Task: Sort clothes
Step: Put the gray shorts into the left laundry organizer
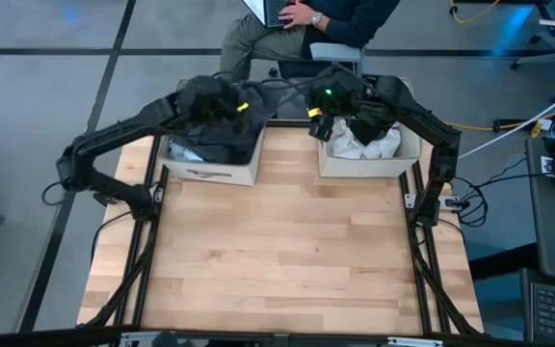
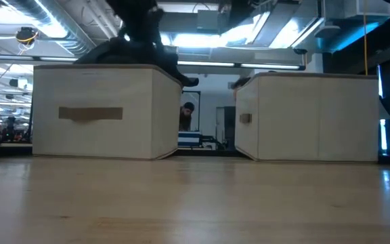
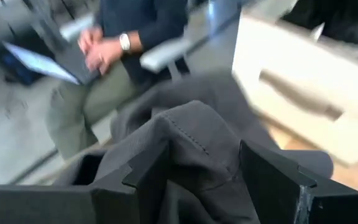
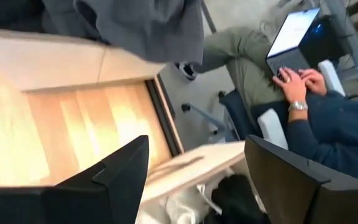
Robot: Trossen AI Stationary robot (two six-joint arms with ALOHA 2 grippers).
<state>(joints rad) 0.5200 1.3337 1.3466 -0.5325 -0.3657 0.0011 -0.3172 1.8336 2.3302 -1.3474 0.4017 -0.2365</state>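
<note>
Wooden table [image 1: 287, 251], viewed from above, carrying two beige fabric bins side by side at its 12 o'clock edge, with a seated person [image 1: 302, 24] using a laptop [image 4: 294, 37] on the floor beyond. Left bin [image 1: 210, 164], at 11 o'clock, holds the dark grey garment [image 3: 197, 143], a fold of which sits between the part-open fingers of the left gripper [image 3: 204, 180] above it. Right bin [image 1: 364, 159], at 1 o'clock, contains the white garment [image 1: 359, 145] and a small black one [image 4: 238, 199], with the right gripper [image 4: 197, 174] poised over it, fingers spread wide and empty.
</note>
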